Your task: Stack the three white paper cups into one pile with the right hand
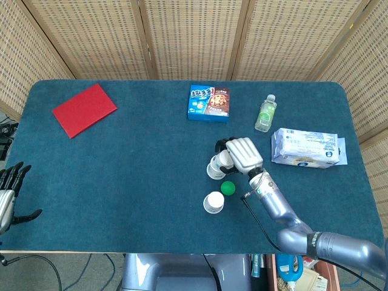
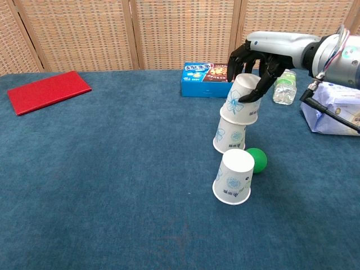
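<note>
Above the green ball (image 2: 257, 160), right hand (image 2: 256, 62) grips an inverted white flower-printed paper cup (image 2: 243, 99), seating it crookedly over another (image 2: 230, 135).

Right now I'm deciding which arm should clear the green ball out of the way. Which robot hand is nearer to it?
Right. The right robot hand holds a cup just above and behind the green ball. The left robot hand sits at the table's far left edge, well away.

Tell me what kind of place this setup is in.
Probably an indoor robot test station, not a home: a table covered in blue carpet, woven rattan screens closing it off behind, and assorted props laid out, such as a biscuit box and a red pad.
</note>
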Controlling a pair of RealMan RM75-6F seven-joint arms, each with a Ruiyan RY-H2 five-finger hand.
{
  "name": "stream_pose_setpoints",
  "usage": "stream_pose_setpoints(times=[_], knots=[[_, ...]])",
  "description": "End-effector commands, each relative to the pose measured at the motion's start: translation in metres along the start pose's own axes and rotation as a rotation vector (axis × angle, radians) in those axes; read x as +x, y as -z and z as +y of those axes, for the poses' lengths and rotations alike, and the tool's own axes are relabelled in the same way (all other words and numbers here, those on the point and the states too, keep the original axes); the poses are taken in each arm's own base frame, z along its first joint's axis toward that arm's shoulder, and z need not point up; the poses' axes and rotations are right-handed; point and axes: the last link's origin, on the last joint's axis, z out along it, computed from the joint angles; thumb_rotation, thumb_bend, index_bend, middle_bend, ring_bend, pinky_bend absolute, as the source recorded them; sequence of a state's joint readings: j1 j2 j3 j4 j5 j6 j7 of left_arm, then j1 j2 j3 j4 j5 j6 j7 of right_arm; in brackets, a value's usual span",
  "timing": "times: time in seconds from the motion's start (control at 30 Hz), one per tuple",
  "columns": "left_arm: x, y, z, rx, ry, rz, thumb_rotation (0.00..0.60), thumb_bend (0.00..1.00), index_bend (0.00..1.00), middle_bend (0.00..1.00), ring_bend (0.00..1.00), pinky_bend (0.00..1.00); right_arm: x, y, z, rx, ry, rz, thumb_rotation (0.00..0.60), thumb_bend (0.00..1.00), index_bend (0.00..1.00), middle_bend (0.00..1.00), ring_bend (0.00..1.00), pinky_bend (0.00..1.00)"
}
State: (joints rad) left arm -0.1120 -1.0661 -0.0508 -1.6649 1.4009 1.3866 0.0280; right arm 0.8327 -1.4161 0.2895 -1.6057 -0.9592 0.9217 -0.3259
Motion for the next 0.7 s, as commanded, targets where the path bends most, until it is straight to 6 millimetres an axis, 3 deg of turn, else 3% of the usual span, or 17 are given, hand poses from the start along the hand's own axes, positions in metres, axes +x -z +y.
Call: stream_pose_setpoints(times=[0.03, 0.1, 0.17, 0.3, 0.33, 0.5, 0.7], knots=[[0.0, 0.0, 0.0, 0.0, 0.0, -0.001, 0.6, 0.15, 0.0, 0.0, 0.0, 0.0, -0.001, 0.0, 0.0, -0.002, 0.005, -0.007, 0.6, 0.39, 0.46, 0.48, 0.43, 0.56], [0.0, 0.0, 0.0, 0.0, 0.0, -0.002, 0.6, 0.15, 0.0, 0.0, 0.0, 0.0, -0.001, 0.0, 0.001, -0.005, 0.006, -0.008, 0.6, 0.39, 0.45, 0.46, 0.42, 0.55], [0.0, 0.0, 0.0, 0.0, 0.0, -0.002, 0.6, 0.15, 0.0, 0.0, 0.0, 0.0, -0.002, 0.0, 0.001, -0.008, 0.008, -0.007, 0.6, 0.32, 0.37, 0.35, 0.34, 0.47], [0.0, 0.0, 0.0, 0.001, 0.0, 0.0, 0.6, 0.15, 0.0, 0.0, 0.0, 0.0, -0.006, 0.004, 0.001, 0.002, 0.017, -0.063, 0.6, 0.04, 0.12, 0.04, 0.04, 0.16], [0.0, 0.0, 0.0, 0.001, 0.0, 0.0, 0.6, 0.15, 0.0, 0.0, 0.0, 0.0, -0.006, 0.005, 0.0, 0.004, 0.017, -0.073, 0.6, 0.02, 0.09, 0.01, 0.01, 0.12], [0.0, -0.001, 0.0, 0.002, 0.0, -0.001, 0.6, 0.15, 0.0, 0.0, 0.0, 0.0, 0.001, 0.009, -0.005, 0.017, 0.009, -0.063, 0.6, 0.0, 0.04, 0.0, 0.0, 0.01], [-0.001, -0.001, 0.0, 0.001, -0.002, -0.006, 0.6, 0.15, 0.0, 0.0, 0.0, 0.0, 0.01, 0.027, -0.015, 0.085, 0.016, -0.019, 0.6, 0.0, 0.04, 0.0, 0.0, 0.0]])
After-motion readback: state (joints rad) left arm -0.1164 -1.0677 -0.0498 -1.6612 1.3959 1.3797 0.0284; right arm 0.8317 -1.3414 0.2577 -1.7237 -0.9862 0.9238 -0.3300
